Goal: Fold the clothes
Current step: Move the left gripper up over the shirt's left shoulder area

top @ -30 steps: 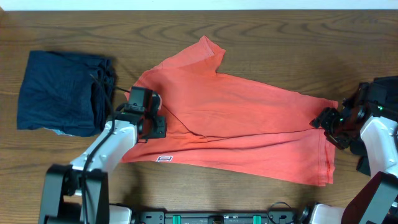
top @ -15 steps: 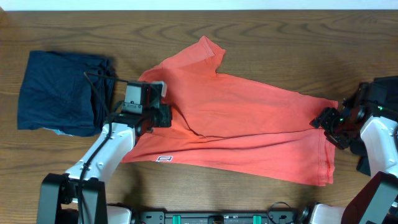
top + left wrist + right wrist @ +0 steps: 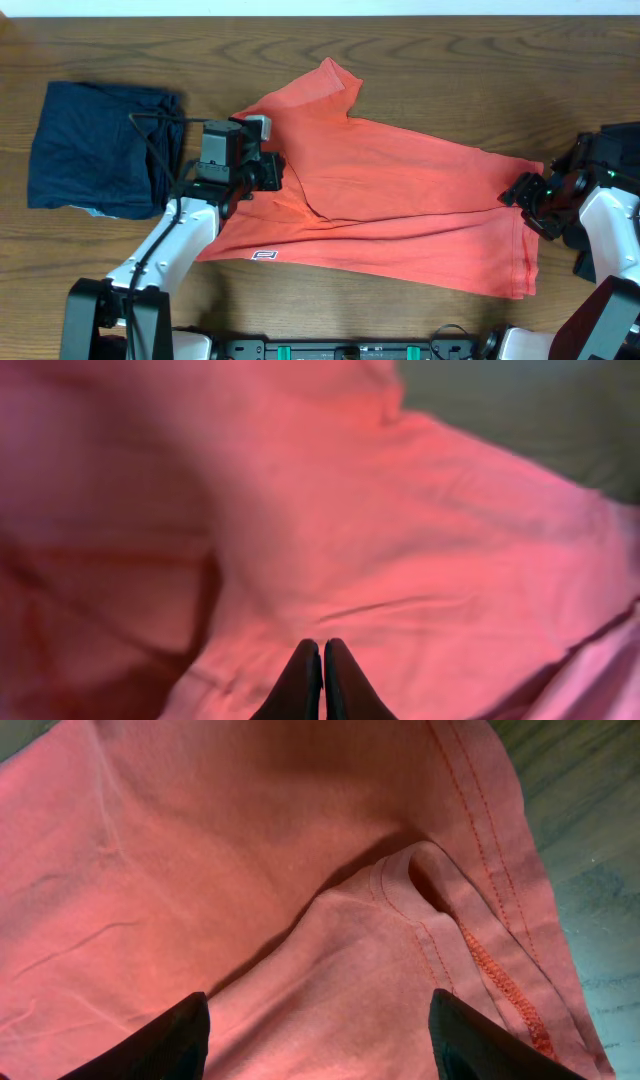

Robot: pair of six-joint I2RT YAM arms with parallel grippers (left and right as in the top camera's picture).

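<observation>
An orange shirt (image 3: 400, 200) lies spread and creased across the middle of the wooden table. My left gripper (image 3: 272, 172) hovers over the shirt's left part, its fingers shut together. In the left wrist view the closed fingertips (image 3: 322, 650) sit just above the orange cloth (image 3: 420, 530), with no cloth visible between them. My right gripper (image 3: 525, 195) is at the shirt's right edge. In the right wrist view its fingers (image 3: 320, 1020) are wide open over a hemmed fold of the shirt (image 3: 300, 850).
A folded dark navy garment (image 3: 100, 150) lies at the left of the table (image 3: 450, 70), next to the left arm. The shirt's lower hem reaches near the front edge.
My left gripper has moved up and to the right over the shirt's left part. The crease beside it has shifted slightly. The right arm has not moved.
</observation>
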